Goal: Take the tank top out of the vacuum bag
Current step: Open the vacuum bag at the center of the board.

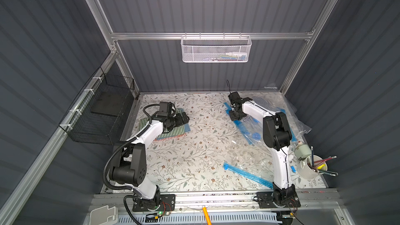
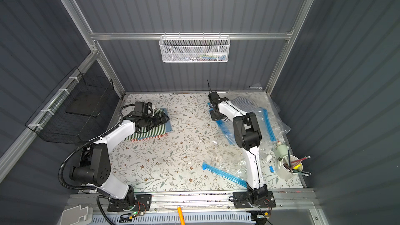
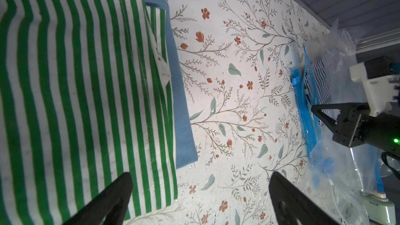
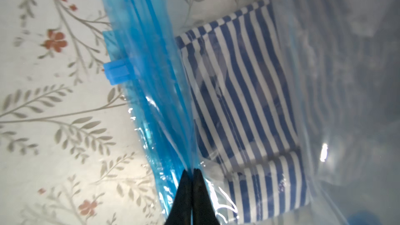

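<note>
My right gripper is pinched shut on the blue zip edge of the vacuum bag, right of centre in both top views. The blue-striped tank top lies folded inside it. My left gripper gapes wide over a green-striped cloth. At lower right, a white cup holds pencils.

Robot arms: two, left arm and right arm. Vacuum bags: at least three, one at the right gripper, one at the far right and one near the front; overlapping film prevents a firmer count. Striped tank top: one. Stacked folded garments on the counter: three layers. Baskets: two, white mesh basket and black wire basket. One pencil cup. One pale green canister.
</note>
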Tool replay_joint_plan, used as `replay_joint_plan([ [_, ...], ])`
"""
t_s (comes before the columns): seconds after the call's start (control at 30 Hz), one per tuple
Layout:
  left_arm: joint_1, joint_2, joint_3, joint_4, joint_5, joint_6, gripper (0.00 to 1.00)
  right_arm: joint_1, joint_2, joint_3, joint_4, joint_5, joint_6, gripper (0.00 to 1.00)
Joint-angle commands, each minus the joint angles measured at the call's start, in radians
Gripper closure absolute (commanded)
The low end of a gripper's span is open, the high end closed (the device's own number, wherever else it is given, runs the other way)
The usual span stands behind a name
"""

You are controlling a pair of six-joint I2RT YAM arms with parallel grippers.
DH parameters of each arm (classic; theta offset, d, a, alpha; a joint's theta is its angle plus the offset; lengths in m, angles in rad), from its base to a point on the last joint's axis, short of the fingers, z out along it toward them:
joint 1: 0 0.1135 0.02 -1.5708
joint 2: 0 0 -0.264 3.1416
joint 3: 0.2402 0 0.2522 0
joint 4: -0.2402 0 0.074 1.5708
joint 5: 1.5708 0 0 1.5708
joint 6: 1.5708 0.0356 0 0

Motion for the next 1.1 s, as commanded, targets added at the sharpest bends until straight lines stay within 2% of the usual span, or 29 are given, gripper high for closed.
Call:
replay_joint_plan([
  [0.0,-0.007,-0.021,0.013,-0.006,0.022,0.016,0.00,0.025,-0.072,-0.019,0.041,-0.129,0.019,1.00],
  [0.4,-0.008,-0.026,-0.024,0.059,0.074,-0.011,0.00,0.121,-0.092,0.067,0.037,-0.282,0.064,1.00],
  [0.5,-0.009,-0.032,-0.035,0.081,0.113,-0.029,0.00,0.154,-0.091,0.085,0.031,-0.275,0.065,1.00],
  [0.63,-0.023,-0.037,-0.065,0.155,0.154,-0.068,0.00,0.179,-0.102,0.088,0.037,-0.296,0.085,1.00],
  [0.8,-0.084,-0.018,-0.075,0.237,0.176,-0.110,0.01,0.210,-0.103,0.076,0.051,-0.287,0.110,1.00],
  [0.97,-0.139,0.014,-0.109,0.355,0.187,-0.163,0.03,0.215,-0.136,0.003,0.121,-0.317,0.171,1.00],
  [1.07,-0.139,0.035,-0.146,0.450,0.194,-0.206,0.10,0.216,-0.135,0.004,0.126,-0.327,0.184,1.00],
])
